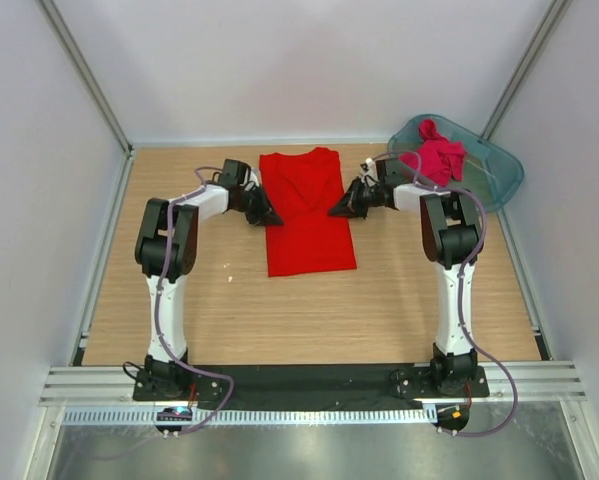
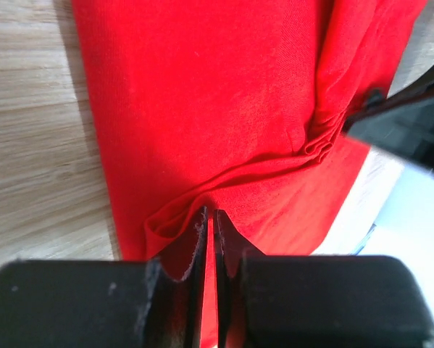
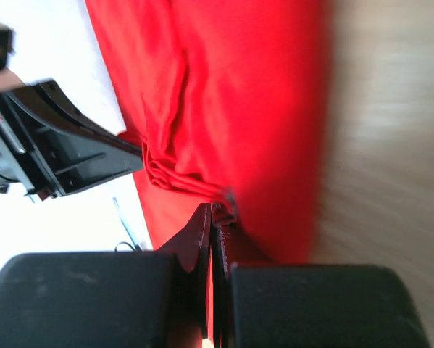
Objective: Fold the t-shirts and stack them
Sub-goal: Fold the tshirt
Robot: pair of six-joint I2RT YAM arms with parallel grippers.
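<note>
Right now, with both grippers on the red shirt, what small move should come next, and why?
Probably open both grippers to let go of the shirt. The left gripper and right gripper each look shut on opposite side edges of the red t-shirt, about halfway along it, while it lies flat as a narrow strip. Opening them should leave the shirt lying free on the table.

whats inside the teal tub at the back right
A crumpled crimson-pink t-shirt lies bunched in the left part of the teal tub. Whatever might be beneath the shirt is covered by it.
</note>
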